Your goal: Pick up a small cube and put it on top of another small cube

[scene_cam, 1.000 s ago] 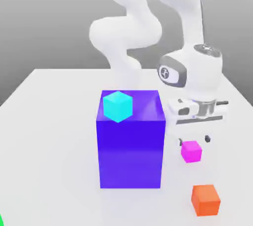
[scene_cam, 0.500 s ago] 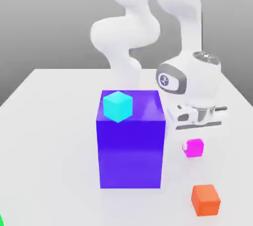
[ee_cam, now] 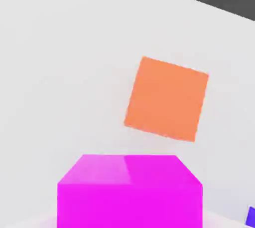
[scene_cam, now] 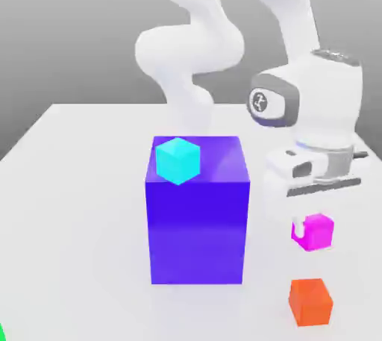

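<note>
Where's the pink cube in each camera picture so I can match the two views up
Exterior view: the pink cube hangs in the jaws under the hand, off the table, toward the exterior view's right of the big blue block.
Hand view: the pink cube sits close to the camera, between it and the table.
Shared landmark: the orange cube, resting on the table just past the pink one.

Clearance around the raised gripper and the table's obstacles.
The gripper (scene_cam: 313, 231), closed on the small magenta cube (scene_cam: 316, 230), is held clear of the table (scene_cam: 74, 220), above the orange cube (scene_cam: 310, 301) near the front edge. Passage toward the exterior view's left is blocked by the tall blue block (scene_cam: 197, 213), topped by a cyan cube (scene_cam: 177, 160); bare table is left elsewhere.
</note>
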Robot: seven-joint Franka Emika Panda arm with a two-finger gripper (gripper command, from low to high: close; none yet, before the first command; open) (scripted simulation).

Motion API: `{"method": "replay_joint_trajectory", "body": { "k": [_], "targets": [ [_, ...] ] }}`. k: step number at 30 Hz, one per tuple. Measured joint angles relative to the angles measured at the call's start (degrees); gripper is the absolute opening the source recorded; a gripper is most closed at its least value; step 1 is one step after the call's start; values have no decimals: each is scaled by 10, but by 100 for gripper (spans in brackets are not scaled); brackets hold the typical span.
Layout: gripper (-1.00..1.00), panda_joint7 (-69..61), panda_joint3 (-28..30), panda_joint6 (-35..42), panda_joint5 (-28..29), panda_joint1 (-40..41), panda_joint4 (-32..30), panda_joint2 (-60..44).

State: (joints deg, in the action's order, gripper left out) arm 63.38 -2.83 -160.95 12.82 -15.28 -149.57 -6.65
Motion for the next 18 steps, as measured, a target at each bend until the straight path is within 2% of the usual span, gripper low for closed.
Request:
{"method": "replay_joint_trajectory", "body": {
  "k": [9, 18],
  "targets": [
    [-100, -147, 89, 101, -101, 166, 157, -90],
    [-100, -306, 140, 175, -198, 341, 294, -171]
  ]
}}
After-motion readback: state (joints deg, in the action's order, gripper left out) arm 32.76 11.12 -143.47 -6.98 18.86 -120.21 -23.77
